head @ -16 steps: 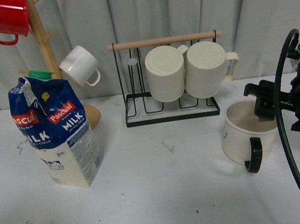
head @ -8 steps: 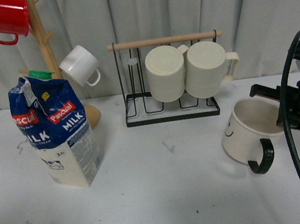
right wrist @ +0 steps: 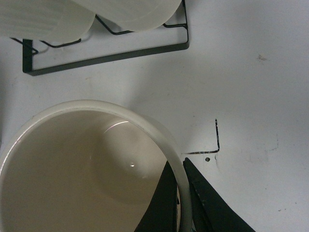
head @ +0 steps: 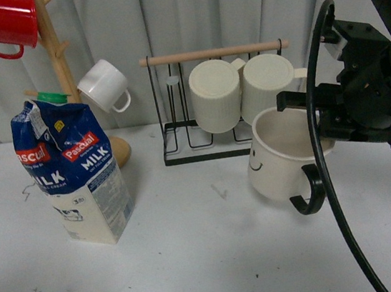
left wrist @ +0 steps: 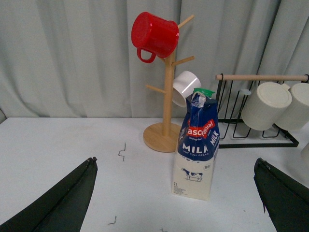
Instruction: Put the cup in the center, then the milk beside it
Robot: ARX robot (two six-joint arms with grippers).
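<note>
a white table [head: 196, 261] is filling the lower part of the front view, with a grey curtain [head: 234, 4] hanging behind it. the black right arm [head: 382, 85] is reaching in from the right side. a wire rack [head: 180, 137] with a wooden bar is standing at the back, right of centre, and is carrying two ribbed mugs [head: 215, 94] side by side. a wooden mug tree [head: 62, 63] is standing at the back left. the milk [head: 77, 176] is standing upright on the left of the table, just in front of the tree's base, well apart from the cup.

the cup [head: 276, 157] is hanging tilted in front of the rack, right of centre, and appears to be clear of the table, with its dark handle [head: 306, 189] pointing down toward the camera and a smiley face showing on its side. the right gripper [right wrist: 186, 198] is clenching the cup's rim, one finger [right wrist: 164, 203] inside and one outside.

a red mug [head: 5, 23] is hanging at the top of the tree and a white mug [head: 105, 86] lower down.

the left gripper [left wrist: 175, 162] is spread wide with nothing between its fingers [left wrist: 72, 193], and it is facing the milk from a distance.
</note>
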